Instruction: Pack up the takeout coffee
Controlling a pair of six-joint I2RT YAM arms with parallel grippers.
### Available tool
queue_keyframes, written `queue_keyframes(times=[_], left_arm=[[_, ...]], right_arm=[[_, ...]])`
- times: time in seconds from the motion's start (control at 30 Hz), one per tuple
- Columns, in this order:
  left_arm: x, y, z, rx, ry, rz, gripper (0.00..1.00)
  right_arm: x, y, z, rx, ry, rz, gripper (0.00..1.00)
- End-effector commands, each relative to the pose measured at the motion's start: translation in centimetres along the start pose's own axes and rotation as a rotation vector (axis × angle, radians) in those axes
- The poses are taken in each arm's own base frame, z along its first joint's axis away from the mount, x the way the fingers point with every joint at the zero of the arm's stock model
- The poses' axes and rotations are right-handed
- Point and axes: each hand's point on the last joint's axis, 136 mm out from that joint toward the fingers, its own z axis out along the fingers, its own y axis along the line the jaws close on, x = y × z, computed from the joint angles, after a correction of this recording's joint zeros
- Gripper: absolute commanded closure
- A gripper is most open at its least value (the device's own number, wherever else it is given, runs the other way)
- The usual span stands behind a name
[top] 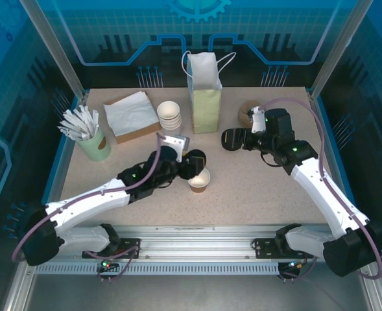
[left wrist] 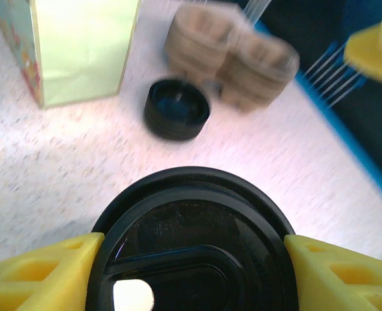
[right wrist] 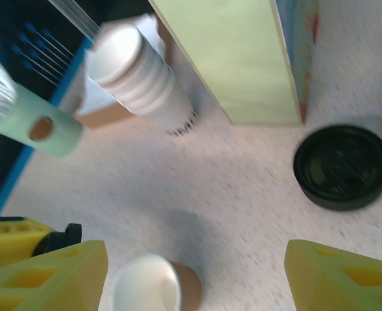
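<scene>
1. Left gripper (left wrist: 194, 256): jaws are closed on 1 black lid (left wrist: 189, 214), which is pinched at its rim by both yellow fingers (left wrist: 41, 272) and held steeply tilted.
2. Cup (top: 200, 180): brown and lidless with a white inside, it is stood upright on the table (top: 255, 188), just beside the left jaws and apart from the held lid.
3. Right gripper (right wrist: 197, 262): jaws are spread wide and nothing is held. The cup is seen low between them, nearer 1 finger, and untouched.
4. Lid stack (right wrist: 342, 166): black, it is set on the table ahead of the right jaws and off to 1 side.
5. Bag (top: 204, 91): pale green and upright, it is placed ahead of both sets of jaws.
6. White cups (right wrist: 142, 74): these are stacked beside the bag, well ahead of the right jaws.
</scene>
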Motion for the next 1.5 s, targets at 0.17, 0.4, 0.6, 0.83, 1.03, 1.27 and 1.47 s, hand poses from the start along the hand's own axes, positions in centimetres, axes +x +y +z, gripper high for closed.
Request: queue_keyframes(times=[0.17, 0.4, 0.6, 0.83, 1.03, 1.27, 1.47], left_arm=[[4.2, 0.8, 2.7, -0.131, 0.189, 0.268, 0.38], [4.9, 0.8, 3.8, -0.140, 0.232, 0.279, 0.38], [5.4, 0.5, 4.3, -0.130, 0.254, 0.275, 0.38], [5.9, 0.8, 4.8, -0.137, 0.273, 0.273, 0.37], [6.4, 0.6, 5.1, -0.128, 0.288, 0.263, 0.37], [6.8, 0.4, 5.1, -0.117, 0.298, 0.252, 0.36], [7.5, 0.8, 5.3, -0.135, 0.315, 0.273, 0.36]], right_arm=[[2.1, -3.0, 0.0, 0.107, 0.077, -0.049, 0.26], [2.7, -3.3, 0.3, 0.100, 0.088, -0.031, 0.25], [3.0, -3.2, 0.5, 0.088, 0.098, -0.026, 0.24], [3.2, -3.2, 0.5, 0.087, 0.104, -0.025, 0.20], [3.2, -3.2, 0.5, 0.086, 0.106, -0.023, 0.20], [3.3, -3.2, 0.6, 0.086, 0.111, -0.024, 0.20], [3.4, -3.3, 0.6, 0.086, 0.113, -0.022, 0.20]])
